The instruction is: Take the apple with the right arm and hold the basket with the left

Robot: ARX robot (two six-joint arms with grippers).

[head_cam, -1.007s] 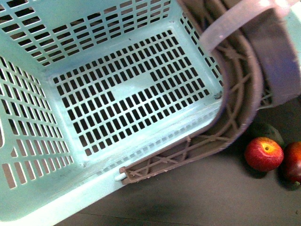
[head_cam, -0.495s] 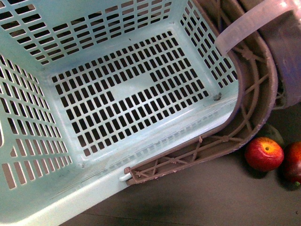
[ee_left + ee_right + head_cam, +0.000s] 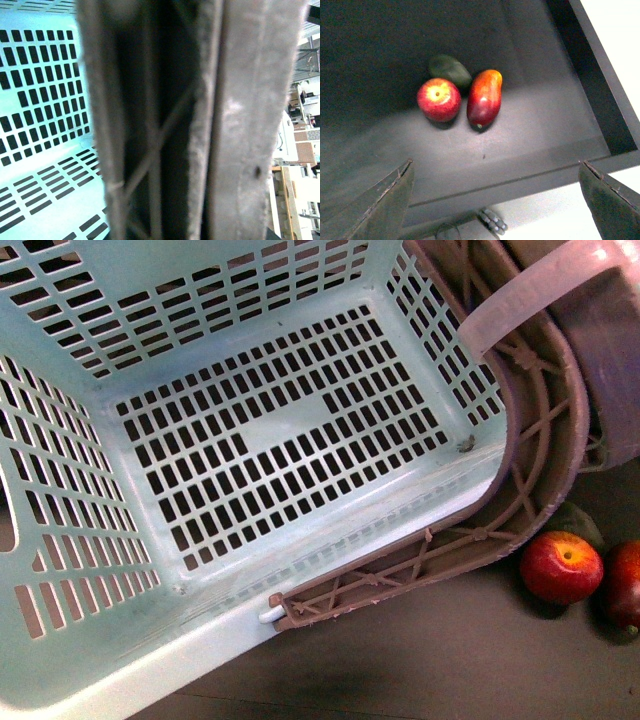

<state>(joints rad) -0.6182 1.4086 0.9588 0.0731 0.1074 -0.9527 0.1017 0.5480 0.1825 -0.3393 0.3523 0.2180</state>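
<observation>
Red apple (image 3: 561,566) lies just beside the basket (image 3: 60,680) handle, bare surface (image 3: 420,660) before it — right gripper (image 3: 495,162) wide, left gripper unseen.

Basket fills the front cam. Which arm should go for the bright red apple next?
Right. Its end effector is open, with the apple in plain sight ahead, beside the elongated red fruit and the green fruit. The left wrist view is filled by the basket handle, so that arm looks occupied.

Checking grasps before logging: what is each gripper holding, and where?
Right gripper: open, nothing held. Left gripper: the basket handle fills its camera, but no fingers show, so cannot tell.
</observation>
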